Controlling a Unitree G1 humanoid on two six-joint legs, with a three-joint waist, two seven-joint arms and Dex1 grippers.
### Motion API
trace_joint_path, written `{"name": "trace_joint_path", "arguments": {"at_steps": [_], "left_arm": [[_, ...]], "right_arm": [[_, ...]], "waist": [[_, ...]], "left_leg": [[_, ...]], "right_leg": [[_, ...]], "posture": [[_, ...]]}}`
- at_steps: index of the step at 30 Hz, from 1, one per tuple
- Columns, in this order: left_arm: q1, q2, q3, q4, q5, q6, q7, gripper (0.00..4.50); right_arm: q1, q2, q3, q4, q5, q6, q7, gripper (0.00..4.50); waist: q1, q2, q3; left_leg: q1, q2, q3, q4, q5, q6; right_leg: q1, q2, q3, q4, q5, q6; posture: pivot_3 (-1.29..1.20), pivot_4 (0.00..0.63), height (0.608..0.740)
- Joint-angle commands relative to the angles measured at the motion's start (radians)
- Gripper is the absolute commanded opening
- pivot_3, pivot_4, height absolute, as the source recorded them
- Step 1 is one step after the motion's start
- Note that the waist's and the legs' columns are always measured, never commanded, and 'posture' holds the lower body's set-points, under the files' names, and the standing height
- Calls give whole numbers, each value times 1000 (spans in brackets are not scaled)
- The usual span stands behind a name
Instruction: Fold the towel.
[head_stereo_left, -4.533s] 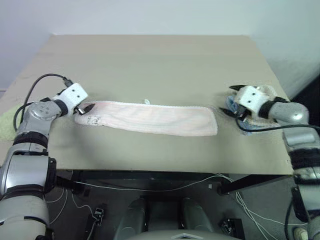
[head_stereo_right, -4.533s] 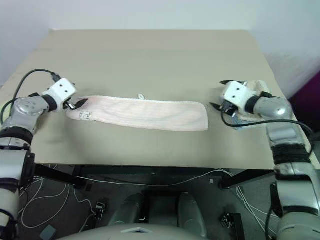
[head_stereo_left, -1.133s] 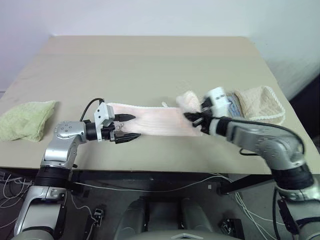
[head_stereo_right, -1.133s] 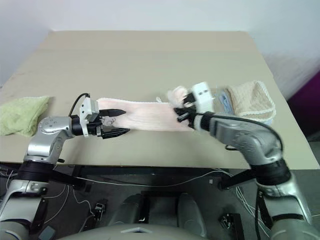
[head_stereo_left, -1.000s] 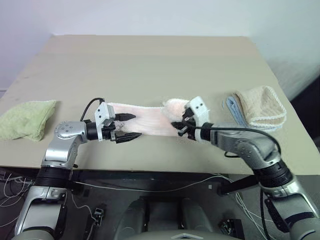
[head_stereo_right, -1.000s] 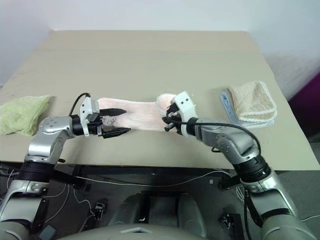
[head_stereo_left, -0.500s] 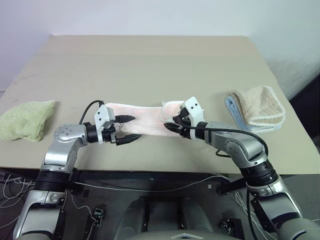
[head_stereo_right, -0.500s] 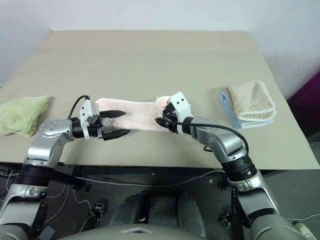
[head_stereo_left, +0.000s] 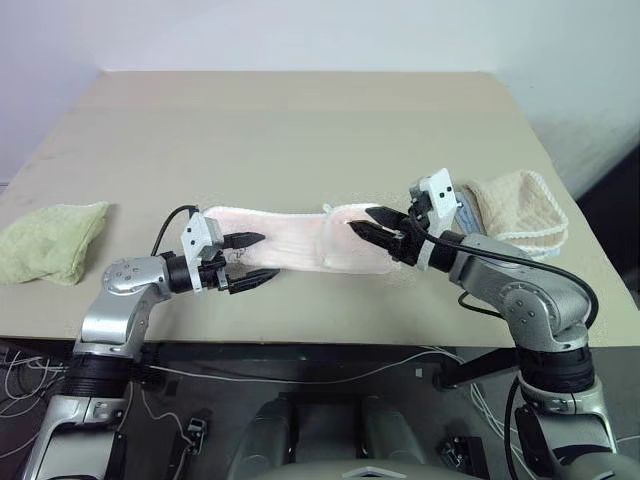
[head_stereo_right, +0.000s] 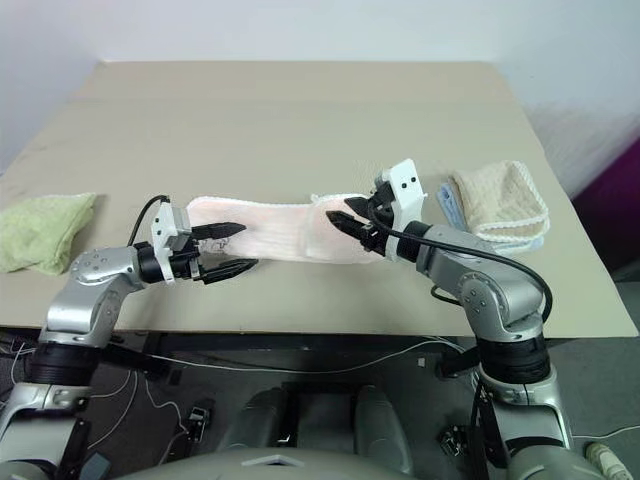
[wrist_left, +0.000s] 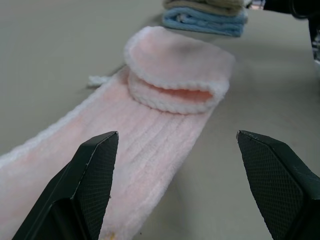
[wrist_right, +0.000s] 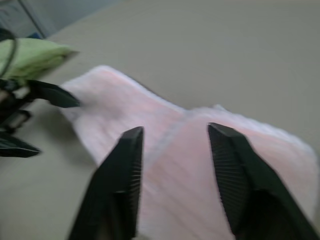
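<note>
Seemingly 4 towels (head_stereo_left: 300, 238), 1 pink.

Left gripper (head_stereo_left: 246, 262): fingers spread wide, holding nothing, pointing toward the robot's right, forearm low. Right gripper (head_stereo_left: 381, 231): fingers parted, empty, raised, aimed toward the robot's left, elbow bent.

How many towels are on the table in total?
4: a pink towel in the middle, a green towel at the left edge, and a beige towel stacked on a blue towel at the right.
</note>
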Motion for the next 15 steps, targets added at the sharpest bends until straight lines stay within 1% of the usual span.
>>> {"name": "trace_joint_path", "arguments": {"at_steps": [1,2,3,6,9,12,15], "left_arm": [[53,-18,56,-95,-69,65,62,3961],[69,-25,67,-115,-85,86,82,3961],[88,-33,78,-138,-96,102,106,3961],[137,-75,125,-204,-143,170,213,3961],[185,-142,176,-281,-205,244,346,3961],[243,-190,197,-362,-229,285,447,3961],[285,-225,225,-424,-260,312,532,3961]], "right_arm": [[-37,56,71,149,-106,-170,66,713],[-45,69,91,203,-138,-212,84,314],[-51,83,111,260,-168,-249,102,19],[-59,109,161,422,-264,-353,129,19],[-57,135,158,526,-299,-401,140,19],[-40,136,148,520,-308,-426,166,19],[-22,113,127,417,-294,-446,205,19]], "waist": [[-1,0,0],[-2,0,0],[-1,0,0],[3,0,0],[4,0,0],[4,-2,-1],[5,-1,-1]], "left_leg": [[0,0,0,0,0,0],[0,0,0,0,0,0],[0,0,0,0,0,0],[0,0,0,0,0,0],[0,0,0,0,0,0],[2,0,0,0,0,0],[2,0,0,0,0,0]], "right_leg": [[0,0,0,0,0,0],[0,0,0,0,0,0],[0,0,0,0,0,0],[0,0,0,0,0,0],[0,0,0,0,0,0],[3,0,0,0,0,0],[3,0,0,0,0,0]], "posture": [[0,150,740],[0,150,740],[0,150,740],[0,150,740],[0,150,740],[0,150,740],[0,150,740]]}}
